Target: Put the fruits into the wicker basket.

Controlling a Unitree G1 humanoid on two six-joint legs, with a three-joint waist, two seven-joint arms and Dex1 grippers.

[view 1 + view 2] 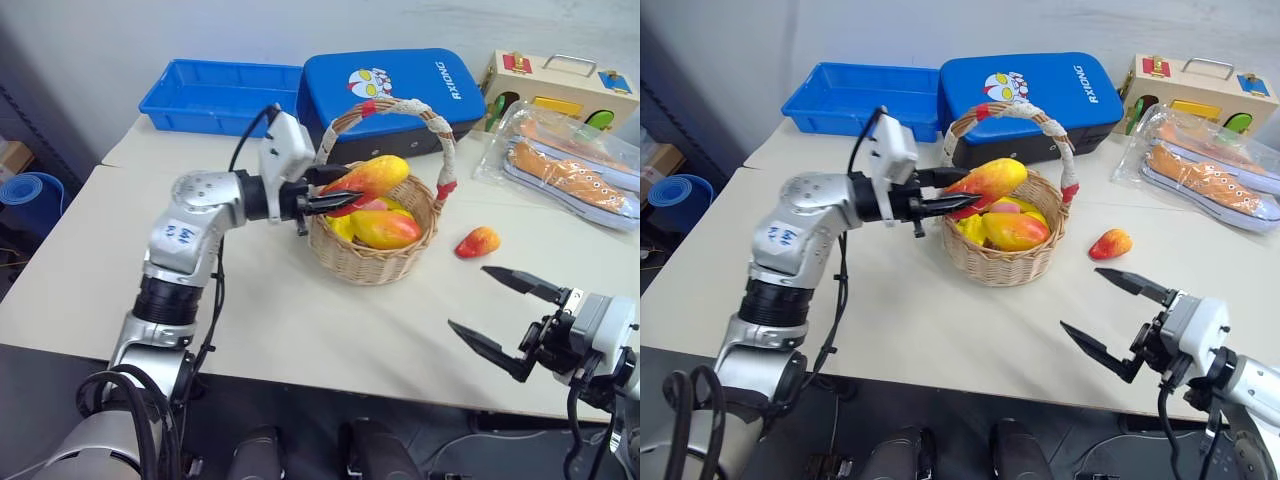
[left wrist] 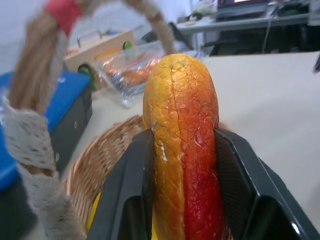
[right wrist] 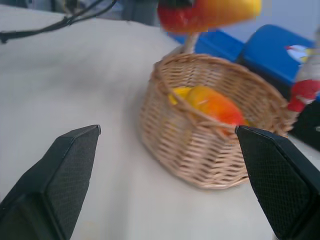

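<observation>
So the left gripper [image 1: 335,198] is clamped on a long, glossy toy mango shaded red to yellow [image 1: 372,176], pinching it at the red end. The fruit's long axis runs roughly level, sticking out from the fingers across the top of the round tan woven wicker basket with the tall cord-wrapped handle [image 1: 376,258]. In the left wrist view you can see both black fingers [image 2: 132,190] pressed against the sides of it, with the basket's rim and handle right below and beside.

That's the relation that matters: the held mango hangs directly over the basket's open mouth, just under the arch of the handle, above another red-and-yellow mango-like fruit [image 1: 385,229] already lying inside. My guess is the next thing is just to let go or dip a bit lower first, and the handle looks like the only thing it could clip.

The small rounder red-orange fruit [image 1: 477,242] sits on the pale tabletop [image 1: 300,330] beside the basket, on the robot's right. The right gripper [image 1: 505,315], fingers spread wide and empty, is clearly the nearer hand for that one. It lies ahead of those fingers and a bit toward the basket, near but not touching
</observation>
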